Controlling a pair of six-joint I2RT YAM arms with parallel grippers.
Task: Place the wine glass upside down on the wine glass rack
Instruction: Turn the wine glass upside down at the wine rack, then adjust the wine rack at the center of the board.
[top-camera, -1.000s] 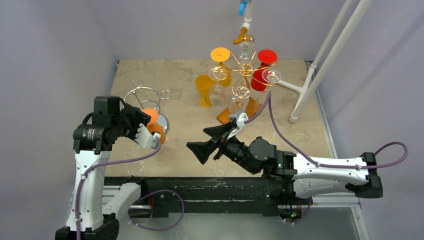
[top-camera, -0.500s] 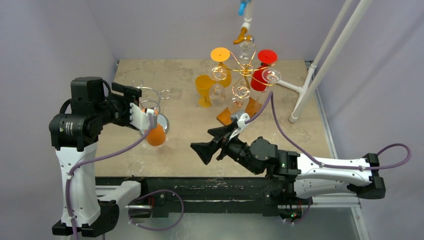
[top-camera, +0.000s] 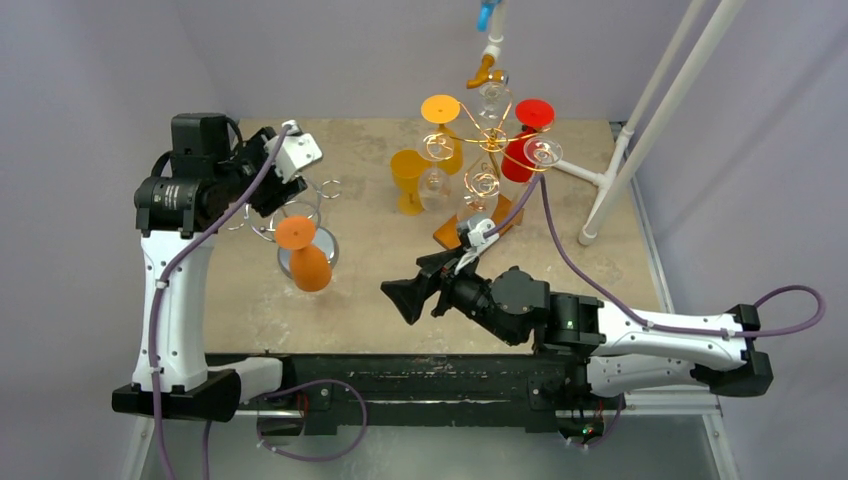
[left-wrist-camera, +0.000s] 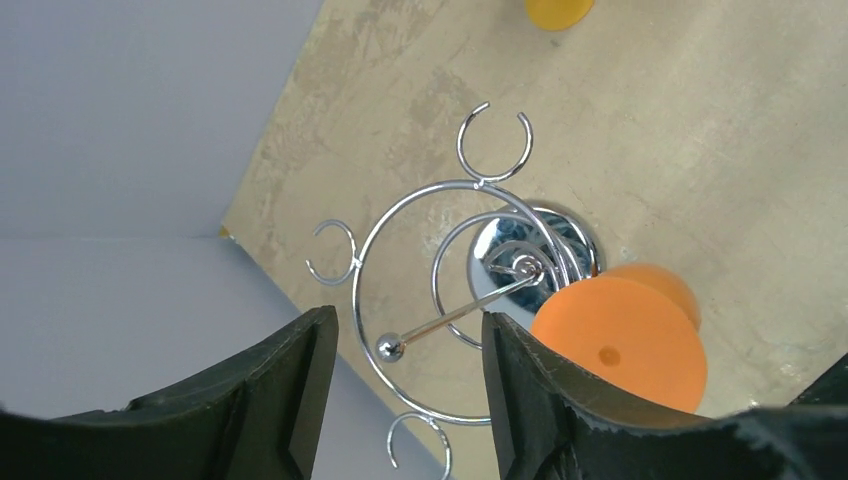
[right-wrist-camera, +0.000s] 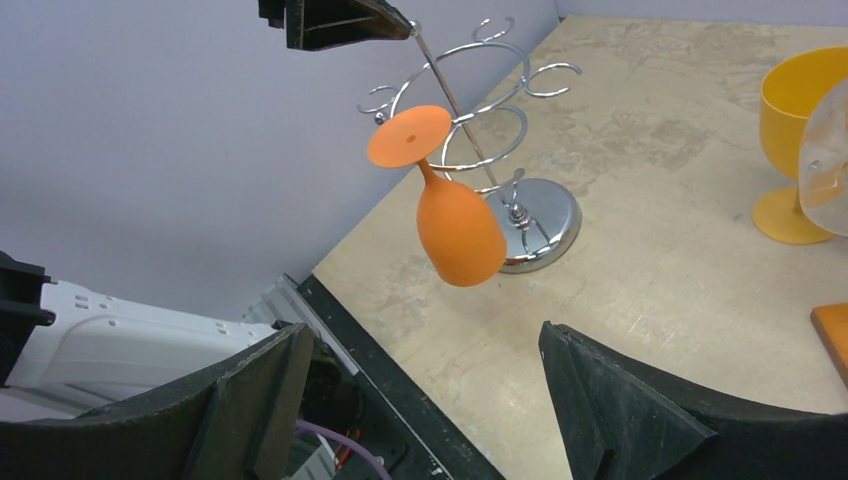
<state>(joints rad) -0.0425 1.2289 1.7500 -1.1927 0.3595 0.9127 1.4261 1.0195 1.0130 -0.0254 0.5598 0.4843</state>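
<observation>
Nearest, the right gripper (top-camera: 418, 283) idles with its black jaws spread wide and nothing in them. Just beyond it to the left, the orange plastic wine glass (top-camera: 305, 258) hangs bowl-down and tilted, its foot caught in the chrome spiral wire rack (right-wrist-camera: 548, 215). Farther back, the left gripper (left-wrist-camera: 405, 335) hovers above the rack, jaws parted and empty. Placement looks done. The clean finish is a straight lift away, jaws apart, well clear of the ball-tipped rod (left-wrist-camera: 392, 347), since a nudge could swing the glass loose.
</observation>
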